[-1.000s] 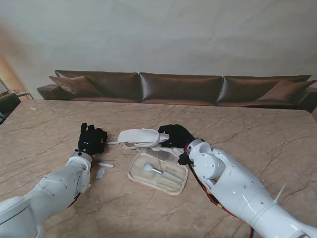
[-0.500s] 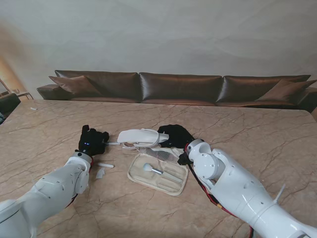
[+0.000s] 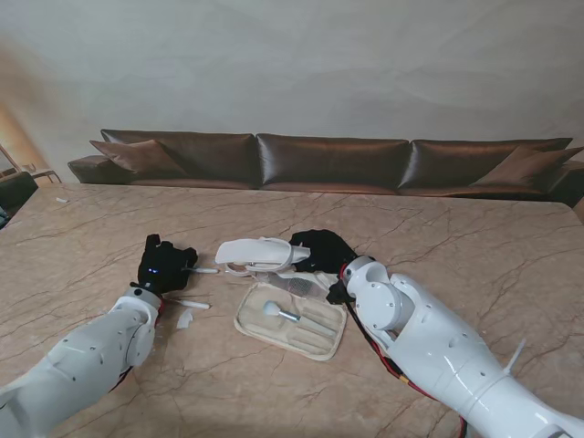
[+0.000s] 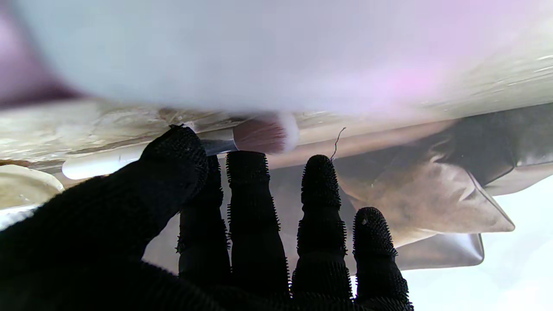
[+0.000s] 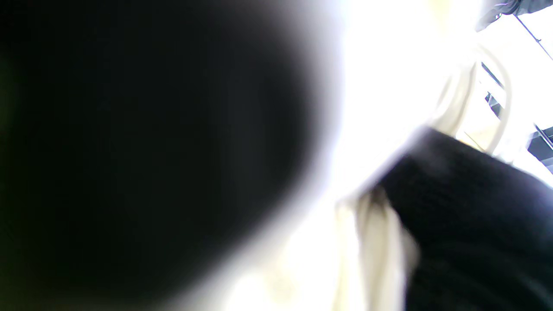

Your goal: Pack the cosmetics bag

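A: Where is the bag?
B: The cream bag (image 3: 290, 318) lies open on the table (image 3: 456, 237), midway between the arms, with a brush (image 3: 283, 312) inside. The right hand (image 3: 321, 250) grips its raised lid (image 3: 260, 253), fingers closed on the cloth.

A: And the left hand?
B: The left hand (image 3: 164, 265) is still part open, with a second brush (image 4: 181, 149) between thumb (image 4: 175, 157) and fingers, to the left of the bag. Two small white pieces (image 3: 187, 310) lie on the table nearer to me, just beside that wrist.
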Robot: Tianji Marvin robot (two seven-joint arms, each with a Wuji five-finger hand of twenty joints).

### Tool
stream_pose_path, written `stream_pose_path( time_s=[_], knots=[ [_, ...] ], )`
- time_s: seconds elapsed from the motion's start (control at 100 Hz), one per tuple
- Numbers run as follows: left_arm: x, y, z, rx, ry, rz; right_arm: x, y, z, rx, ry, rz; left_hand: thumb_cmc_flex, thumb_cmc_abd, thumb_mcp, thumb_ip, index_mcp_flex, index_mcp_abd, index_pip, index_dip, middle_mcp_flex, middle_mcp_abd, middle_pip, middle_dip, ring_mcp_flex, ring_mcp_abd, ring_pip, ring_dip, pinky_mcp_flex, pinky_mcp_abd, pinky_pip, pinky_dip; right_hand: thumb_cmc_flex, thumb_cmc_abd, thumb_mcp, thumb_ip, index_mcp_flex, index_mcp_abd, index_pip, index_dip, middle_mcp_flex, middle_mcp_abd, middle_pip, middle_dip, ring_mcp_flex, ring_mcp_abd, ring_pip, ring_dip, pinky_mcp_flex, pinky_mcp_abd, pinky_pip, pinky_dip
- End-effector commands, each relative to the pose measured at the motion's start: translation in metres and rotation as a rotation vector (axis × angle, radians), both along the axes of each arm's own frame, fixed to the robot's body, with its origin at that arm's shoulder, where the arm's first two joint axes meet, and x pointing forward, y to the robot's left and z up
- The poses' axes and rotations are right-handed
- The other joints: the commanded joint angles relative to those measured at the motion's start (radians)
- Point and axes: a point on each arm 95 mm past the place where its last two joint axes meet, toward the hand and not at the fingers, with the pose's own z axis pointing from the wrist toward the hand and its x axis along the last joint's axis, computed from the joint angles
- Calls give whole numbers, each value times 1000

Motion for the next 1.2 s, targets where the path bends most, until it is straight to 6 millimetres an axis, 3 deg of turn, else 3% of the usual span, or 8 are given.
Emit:
stream_pose_path(
  time_s=[0.0,0.22,0.6,1.19],
  knots=[
    [-71,30,-81,84,227,43,-6,10,-2,10,10,23,62,-5,27,5,24,-82,88,-4,35,-14,5,30,27,-15,17,21,-12,-3,31,-1,68,59,56,10,37,-141,87,-7,55,-38,22,1,104,-45,65,7,56,-7,63,0],
    [-72,31,-78,66,193,28,-6,11,-2,6,10,27,61,-21,46,5,41,-100,96,-2,56,-10,29,61,57,-22,32,37,12,-14,63,-4,68,58,56,10,37,-142,87,-8,55,-38,21,1,105,-45,66,7,57,-6,63,-1],
    [-81,34,-53,95,129,-17,-3,14,2,5,8,16,51,-36,68,8,64,-114,73,2,80,-14,17,62,76,-28,22,45,10,-15,75,-30,70,59,56,10,36,-142,88,-8,54,-39,21,0,104,-46,65,6,57,-7,64,-2],
    [-84,18,-13,102,8,-91,-1,20,0,13,15,16,53,-35,70,6,69,-125,60,14,81,-19,10,75,79,-31,12,53,16,-22,80,-43,70,58,56,11,35,-144,88,-9,54,-40,21,1,104,-46,64,5,57,-7,64,-3]
  ],
)
